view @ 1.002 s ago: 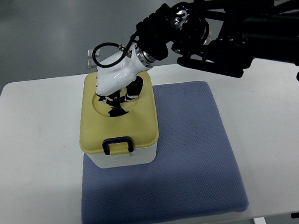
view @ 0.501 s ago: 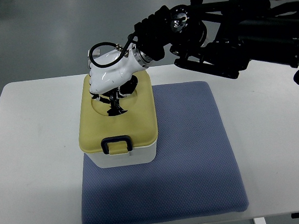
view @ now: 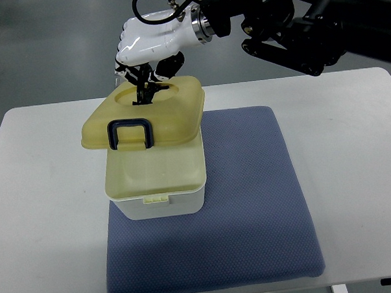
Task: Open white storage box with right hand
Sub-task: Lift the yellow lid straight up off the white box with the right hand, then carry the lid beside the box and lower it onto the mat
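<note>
I see the white storage box (view: 160,203) sitting on the far-left part of a blue-grey mat (view: 250,202), its long side running away from me. Its yellow lid (view: 145,116) is off the base and lifted, tilted with the front edge facing me, so the black latch handle (view: 130,133) on that edge shows plainly. Under the lid I can make out the pale yellow, hollow inside of the box, with a small tab at its front edge.

My right hand (view: 146,48) is above the far end of the lid. Its white shell curves down, and the dark fingers (view: 144,90) are closed in the round recess on top of the lid, pinching the grip there; that is what carries the lid. The black arm behind it runs out toward the upper right.

The mat lies on a white desk (view: 48,192), overhanging nothing I can see, and covers most of the desk's middle. Beyond the desk is grey floor (view: 48,49).
</note>
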Robot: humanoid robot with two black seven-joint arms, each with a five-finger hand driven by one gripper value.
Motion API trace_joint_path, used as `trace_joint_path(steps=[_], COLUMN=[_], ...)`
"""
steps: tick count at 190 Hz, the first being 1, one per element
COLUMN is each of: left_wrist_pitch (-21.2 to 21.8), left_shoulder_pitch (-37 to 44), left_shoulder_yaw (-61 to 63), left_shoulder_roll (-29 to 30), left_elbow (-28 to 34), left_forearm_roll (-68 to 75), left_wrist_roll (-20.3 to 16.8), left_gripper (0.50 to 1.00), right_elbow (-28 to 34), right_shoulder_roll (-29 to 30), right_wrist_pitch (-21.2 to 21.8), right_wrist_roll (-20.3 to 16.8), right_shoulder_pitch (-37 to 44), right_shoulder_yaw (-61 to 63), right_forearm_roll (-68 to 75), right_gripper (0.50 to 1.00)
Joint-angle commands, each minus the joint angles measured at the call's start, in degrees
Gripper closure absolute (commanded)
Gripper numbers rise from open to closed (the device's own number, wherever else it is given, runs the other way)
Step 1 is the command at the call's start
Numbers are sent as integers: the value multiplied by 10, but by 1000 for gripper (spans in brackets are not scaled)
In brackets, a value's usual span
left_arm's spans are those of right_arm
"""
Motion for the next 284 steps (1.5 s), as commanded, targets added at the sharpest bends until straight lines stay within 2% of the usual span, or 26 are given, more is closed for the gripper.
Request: trace_joint_path(steps=[1,50,77,160,214,284], left_wrist_pitch=[0,0,0,1,0,0], left_shoulder_pitch=[0,0,0,0,0,0], left_shoulder_yaw=[0,0,1,1,0,0], left_shoulder_roll=[0,0,0,0,0,0], left_elbow=[-1,-1,0,0,-1,0], left_forearm_roll=[0,0,0,0,0,0], left_wrist_roll=[0,0,0,0,0,0], left_gripper=[500,500,500,500,500,500], right_elbow=[-17,-91,-136,-203,-217,-217], right_shoulder_roll=[-5,-7,-13,-57,-88,-97], right_wrist_pitch=[9,18,23,75,90,114], right_wrist_roll=[0,0,0,0,-74,-88], right_shoulder_pitch=[2,-6,-39,-119,-153,-202], right_shoulder_yaw=[20,27,24,30,29,24], right_forearm_roll=[23,62,62,97,106,110], right_gripper=[1000,1000,1000,1000,1000,1000])
